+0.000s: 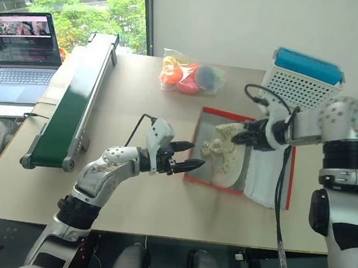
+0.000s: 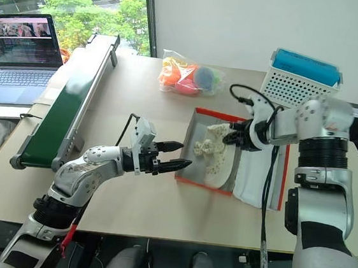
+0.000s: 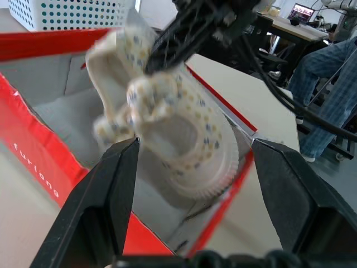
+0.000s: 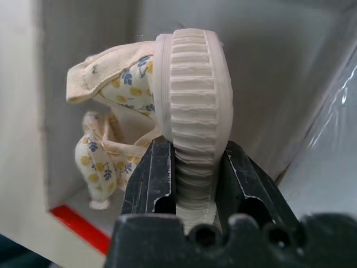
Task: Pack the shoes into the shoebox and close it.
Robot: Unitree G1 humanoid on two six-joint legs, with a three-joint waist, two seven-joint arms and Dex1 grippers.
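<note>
"furlong" on the shoebox wall

Shoe: cream, flower-printed, ribbed sole clamped between the right gripper's black fingers, toe end hidden behind those fingers; blurred in the left wrist view, and whether a second shoe lies under it in the shoebox cannot be told from the head views. Laptop, at ten o'clock on the table: cut off by the picture's edge, screen content too small to read. Bagged coloured items, at eleven o'clock from the shoebox: kind indistinct.
</note>
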